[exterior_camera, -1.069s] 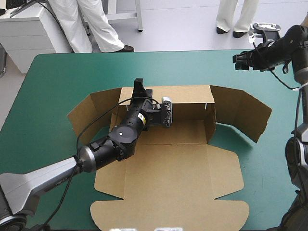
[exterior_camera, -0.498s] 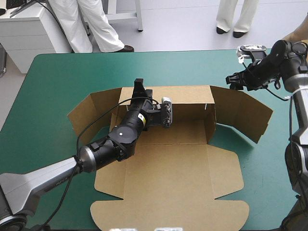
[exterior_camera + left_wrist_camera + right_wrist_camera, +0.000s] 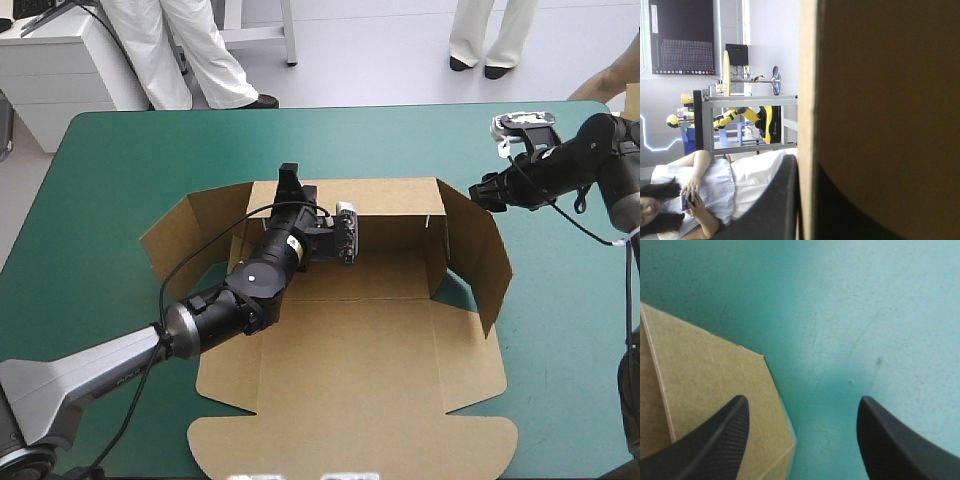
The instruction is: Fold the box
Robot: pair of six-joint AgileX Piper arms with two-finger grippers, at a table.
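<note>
So the right claw [image 3: 482, 190] has swung in, and the right flap [image 3: 482, 255] of the box [image 3: 350, 370] now stands up. That claw's partly open. The left claw [image 3: 290, 174] pinches the back wall [image 3: 390, 225]. The box sits mid-counter [image 3: 120, 170], which is teal-green.

Seen from above, the tips of the left gripper [image 3: 290, 185], a pair of broad black fins, are lost at the back wall of the box [image 3: 400, 380], a cut sheet of brown board, and its arm covers the left wall's inner fold. In the left wrist view one shaded wall stands so close that it runs off the picture's edges and hides whatever lies beyond it, with a black finger [image 3: 775, 210] on each side of its rim. In the right wrist view the right gripper [image 3: 802, 400] shows just two finger ends, and the board flap under one is cut off.
</note>
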